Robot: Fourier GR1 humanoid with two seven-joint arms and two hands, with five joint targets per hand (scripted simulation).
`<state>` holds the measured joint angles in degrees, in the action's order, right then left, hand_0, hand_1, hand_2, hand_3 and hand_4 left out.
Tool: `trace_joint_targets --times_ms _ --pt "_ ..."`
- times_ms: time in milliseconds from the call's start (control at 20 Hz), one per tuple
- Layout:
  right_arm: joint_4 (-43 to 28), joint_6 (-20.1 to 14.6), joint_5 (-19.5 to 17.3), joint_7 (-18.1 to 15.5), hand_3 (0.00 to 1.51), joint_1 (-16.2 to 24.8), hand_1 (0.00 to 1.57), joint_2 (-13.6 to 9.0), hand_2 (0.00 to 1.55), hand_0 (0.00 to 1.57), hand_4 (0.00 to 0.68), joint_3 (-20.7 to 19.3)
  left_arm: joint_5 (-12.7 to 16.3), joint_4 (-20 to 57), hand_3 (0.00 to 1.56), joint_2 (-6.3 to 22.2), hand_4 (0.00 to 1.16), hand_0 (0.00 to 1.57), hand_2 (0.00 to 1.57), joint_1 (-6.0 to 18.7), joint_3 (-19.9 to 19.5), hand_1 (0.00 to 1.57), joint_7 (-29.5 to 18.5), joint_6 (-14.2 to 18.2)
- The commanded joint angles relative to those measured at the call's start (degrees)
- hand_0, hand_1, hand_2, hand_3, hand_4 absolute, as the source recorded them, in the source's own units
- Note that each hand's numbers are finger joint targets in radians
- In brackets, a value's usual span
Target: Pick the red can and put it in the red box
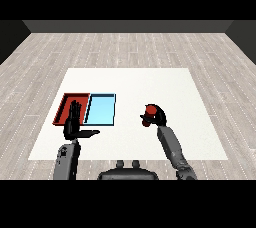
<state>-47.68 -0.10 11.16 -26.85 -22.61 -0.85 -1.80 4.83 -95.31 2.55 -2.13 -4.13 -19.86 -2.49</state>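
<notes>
At about nine o'clock on the white bench (130, 79) lies the red tray (65, 103), with the light blue tray (101, 109) touching its right side. Paired this way, the two trays make the choice of goal a matter of colour alone.

The left robot hand (75, 122) stands over the near end of the red tray with its fingers straight and pointing toward twelve o'clock and its thumb stretched out toward three. It carries nothing. Its spread, upright pose suggests it is parked out of the work, though it overlaps the near part of the tray where the can should go, so the free space lies more toward the tray's far end.

Well apart from both trays, at about three o'clock from the bench's middle, is the red can (150, 108). The right robot hand (159, 117) has its fingers curled round it, with the can's top showing at the hand's ten o'clock side. I cannot tell whether the can is lifted off the bench or resting on it. Judged from this, the grasp is made and the carry toward nine o'clock, past the blue tray, remains to be done.
</notes>
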Motion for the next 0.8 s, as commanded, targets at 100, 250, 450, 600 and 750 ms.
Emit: trace_joint_targets --times_ms 100,250,450,600,750 --pt "3.43 -1.57 -3.04 -0.78 1.44 -3.56 1.49 -1.21 1.46 1.49 0.661 -0.42 -2.34 3.56 0.0 -0.31 0.0 0.0 0.0 0.12 0.2 0.0 -3.34 0.68" --pt "-3.54 -3.65 -4.84 1.17 1.43 1.5 1.47 -0.52 1.45 1.47 0.646 1.92 -0.63 3.96 0.0 0.66 0.0 0.0 0.0 0.3 -0.64 0.0 -3.85 -1.32" --pt "-12.63 -5.39 -5.8 4.52 1.42 3.79 1.47 -0.89 1.46 1.47 0.652 4.37 0.49 3.98 0.0 1.86 0.0 0.0 0.0 4.89 -1.95 0.0 0.2 -0.86" --pt "-4.05 -4.41 -5.02 -1.35 1.41 -1.37 1.46 0.14 1.45 1.46 0.659 0.95 -1.2 3.03 0.0 -0.7 0.0 0.0 0.0 0.24 0.77 0.0 -2.36 -0.16" --pt "-18.59 -5.67 -4.74 5.39 1.4 5.2 1.43 0.8 1.44 1.43 0.656 5.15 -3.07 -1.25 0.0 -1.94 0.0 0.0 0.0 0.49 3.43 0.0 2.88 2.14"
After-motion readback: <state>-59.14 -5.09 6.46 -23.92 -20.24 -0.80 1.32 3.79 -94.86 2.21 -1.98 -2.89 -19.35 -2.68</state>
